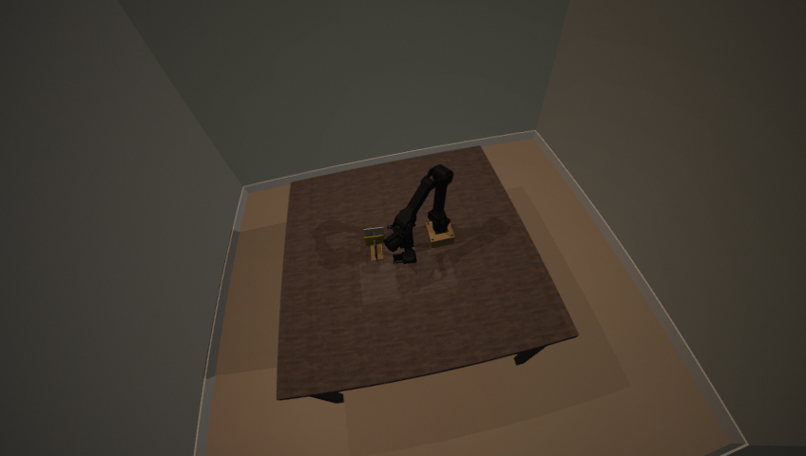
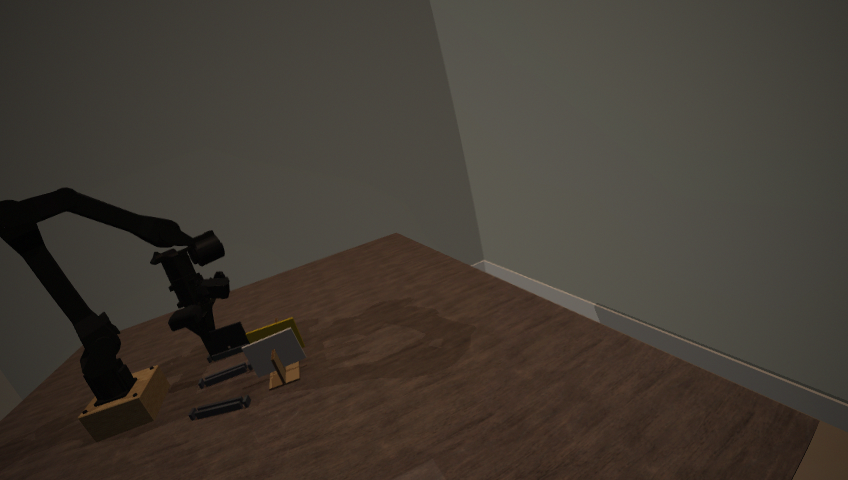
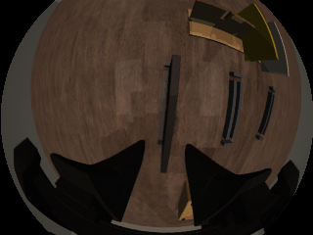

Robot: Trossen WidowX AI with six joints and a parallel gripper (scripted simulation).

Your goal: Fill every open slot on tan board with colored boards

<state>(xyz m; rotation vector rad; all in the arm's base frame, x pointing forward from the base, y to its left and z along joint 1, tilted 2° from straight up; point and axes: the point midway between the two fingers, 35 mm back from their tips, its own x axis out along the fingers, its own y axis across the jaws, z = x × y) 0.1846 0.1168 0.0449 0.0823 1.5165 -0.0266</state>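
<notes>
The black two-fingered hand [image 1: 397, 259] [image 2: 209, 354] [image 3: 164, 147] is partly open, holding nothing, above the thin black rectangular board [image 2: 229, 337] [image 3: 171, 108], which stands upright in its holder on the brown wooden desk [image 1: 395, 338] [image 2: 476, 386] [image 3: 98, 73]. Beyond the hand's side, the yellow board [image 1: 374, 239] [image 2: 285, 327] [image 3: 259, 36] and grey board [image 1: 373, 231] [image 2: 276, 349] [image 3: 280, 56] stand crosswise on the tan slotted board [image 1: 375, 253] [image 2: 277, 367] [image 3: 215, 17].

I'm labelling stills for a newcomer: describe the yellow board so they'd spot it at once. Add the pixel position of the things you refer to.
On the dark brown wooden table [image 1: 430, 327] [image 2: 476, 368] [image 3: 98, 54], look for the upright tan board in its low tan stand. The flat yellow board [image 1: 369, 240] [image 2: 282, 328] [image 3: 259, 36] stands crosswise on that tan board. Its colour sets it apart from the pale grey board [image 1: 372, 231] [image 2: 276, 350] [image 3: 278, 61] standing alongside.
</notes>
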